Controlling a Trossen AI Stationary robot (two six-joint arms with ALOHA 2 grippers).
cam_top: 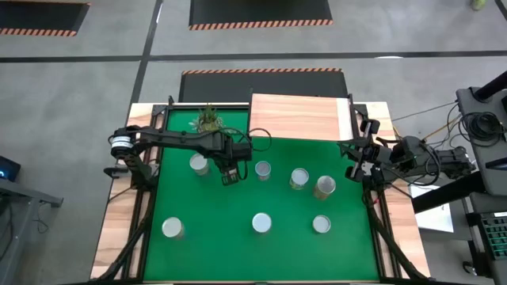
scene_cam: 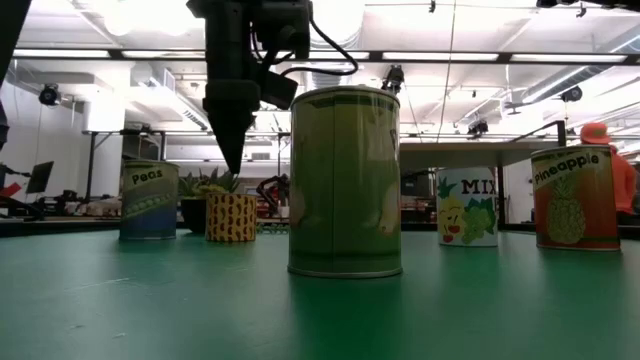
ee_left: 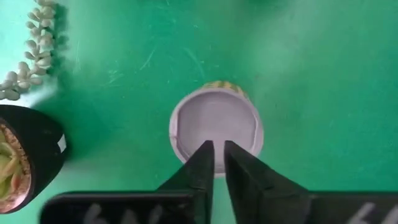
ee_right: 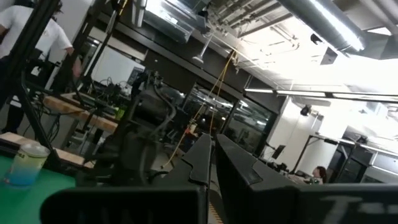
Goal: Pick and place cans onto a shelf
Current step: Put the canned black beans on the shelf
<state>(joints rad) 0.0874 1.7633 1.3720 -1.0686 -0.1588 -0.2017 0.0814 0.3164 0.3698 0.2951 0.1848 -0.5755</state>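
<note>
Green-matted tabletop (cam_top: 206, 253) with a light wooden rim along its sides. At the far edge, toward the right: the shelf (cam_top: 297, 117), light wood with a paler strip at its right end, nothing on it. Beside the shelf, at the far left of the mat: a small potted plant (cam_top: 209, 119). Scattered on the mat, all upright and well apart: seven cans (cam_top: 262, 170) showing silver tops, four in a loose row across the middle, three nearer the front edge. In the low view, one greenish can (scene_cam: 345, 180) closest, labelled ones behind it.
</note>
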